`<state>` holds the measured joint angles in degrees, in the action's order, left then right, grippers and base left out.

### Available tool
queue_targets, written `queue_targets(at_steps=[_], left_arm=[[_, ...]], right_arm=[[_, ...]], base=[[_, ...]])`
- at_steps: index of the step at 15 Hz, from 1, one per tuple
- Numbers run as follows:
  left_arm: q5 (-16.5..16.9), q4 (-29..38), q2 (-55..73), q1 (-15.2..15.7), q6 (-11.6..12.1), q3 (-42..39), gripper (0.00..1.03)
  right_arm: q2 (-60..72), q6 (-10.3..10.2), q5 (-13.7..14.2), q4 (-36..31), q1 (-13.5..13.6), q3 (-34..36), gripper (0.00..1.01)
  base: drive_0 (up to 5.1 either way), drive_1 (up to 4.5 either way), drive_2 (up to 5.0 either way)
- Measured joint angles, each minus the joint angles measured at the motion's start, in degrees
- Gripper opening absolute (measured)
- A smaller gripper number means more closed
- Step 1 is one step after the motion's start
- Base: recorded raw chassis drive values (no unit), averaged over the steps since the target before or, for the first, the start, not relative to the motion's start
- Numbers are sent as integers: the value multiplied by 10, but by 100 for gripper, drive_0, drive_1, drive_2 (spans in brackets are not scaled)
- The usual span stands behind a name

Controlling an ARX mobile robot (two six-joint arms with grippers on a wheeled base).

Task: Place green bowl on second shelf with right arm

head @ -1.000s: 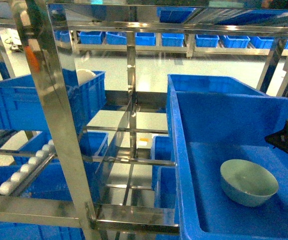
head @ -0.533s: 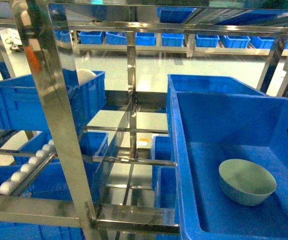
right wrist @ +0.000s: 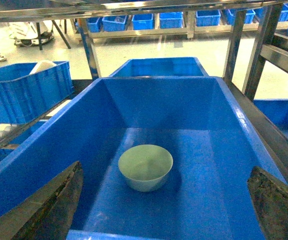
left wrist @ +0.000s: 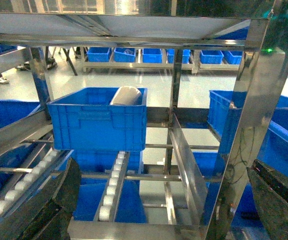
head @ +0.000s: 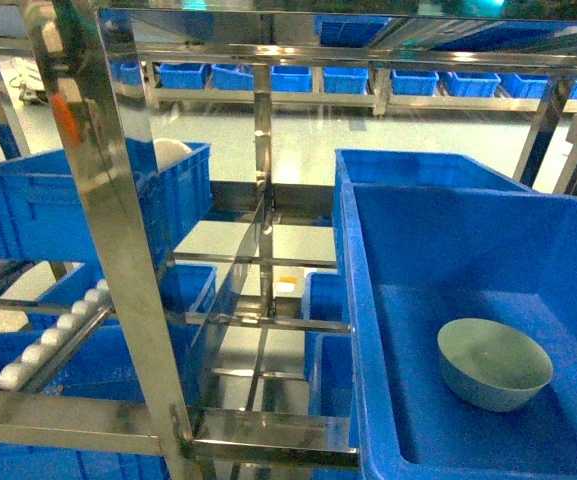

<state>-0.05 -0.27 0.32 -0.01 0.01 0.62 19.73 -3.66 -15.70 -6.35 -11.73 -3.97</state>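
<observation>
Bowl (head: 495,363) in pale green sits at five o'clock inside the near blue crate (head: 448,215), the right gripper (right wrist: 164,210), fingers spread wide and empty, withdrawn from head view a second ago, suggesting placement is done

Only the jaws of the robot show, at the bottom corners of each wrist view. The left gripper (left wrist: 158,210) has dark, nearly black fingers (left wrist: 39,215) with a rough, mottled texture. The right gripper (right wrist: 166,210) has matching fingers (right wrist: 49,210), dark brownish-black, tapered and worn-looking.
</observation>
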Motion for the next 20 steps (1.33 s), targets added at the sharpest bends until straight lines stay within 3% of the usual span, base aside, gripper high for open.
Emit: queue_targets(at_steps=[1,2,7,8,10,11,12,14,15,20], left_arm=[[0,0,0,0,0,0,98],[0,0,0,0,0,0,98],[0,0,0,0,0,0,98],[0,0,0,0,0,0,98],[0,1,0,0,0,0,98],[-1,0,0,0,0,0,98],[0,0,0,0,0,0,98],[0,0,0,0,0,0,98],[0,0,0,0,0,0,98],[0,0,0,0,0,0,98]], right_arm=[[-90,-2,-18,84,-22,0,98],[-139,-5,-19,127,-24,0,98],[-139,-7,-14,119,-22,0,98],[-161,6,20,64,-9,20,90],[-193,26,87,66,45,32,61],[-194,29,141,66,103,32,48],[-194,33,145,66,121,32,33],[-194,33,156,66,117,32,5],[-194,35,156,66,117,32,2],[-194,35,156,66,117,32,2]], base=[[0,0,0],[0,0,0],[0,0,0],[0,0,0],[0,0,0],[0,0,0],[0,0,0],[0,0,0],[0,0,0],[0,0,0]])
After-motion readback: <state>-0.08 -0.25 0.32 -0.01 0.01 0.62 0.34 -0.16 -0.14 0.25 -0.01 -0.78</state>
